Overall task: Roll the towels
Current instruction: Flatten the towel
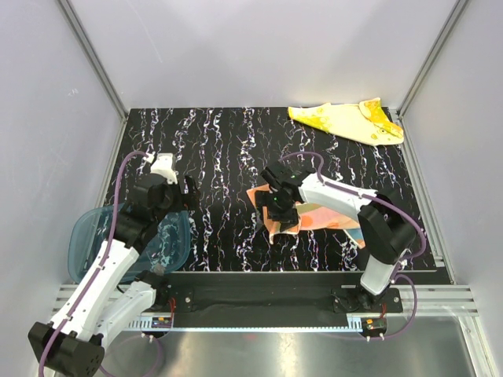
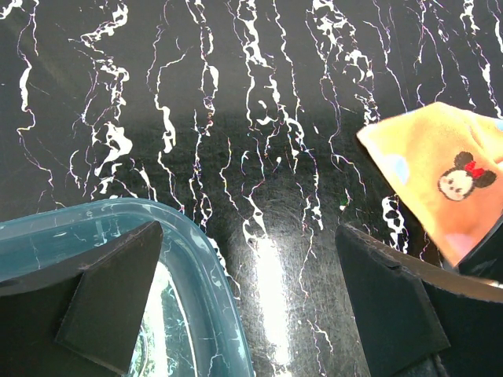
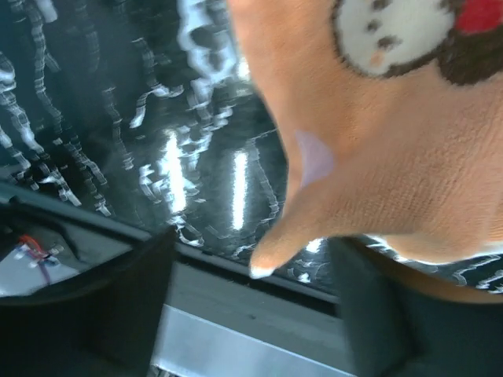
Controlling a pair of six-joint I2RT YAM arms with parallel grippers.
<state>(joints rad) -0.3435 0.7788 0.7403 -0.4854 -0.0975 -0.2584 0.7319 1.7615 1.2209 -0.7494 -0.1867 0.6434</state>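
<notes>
Zero rolls done: yellow towel flat at 1 o'clock, orange towel crumpled at 4 o'clock under parted right gripper, left gripper wide, empty.

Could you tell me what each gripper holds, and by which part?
Left gripper: nothing, jaws open. Right gripper: jaws open at a corner of the orange-pink towel, apparently not pinching it.

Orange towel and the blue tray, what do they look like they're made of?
Orange towel: probably soft terry or microfibre cloth, matte, with a fuzzy nap and a printed cartoon face. Blue tray: likely moulded plastic, translucent and glossy, with glare along its rounded rim.
</notes>
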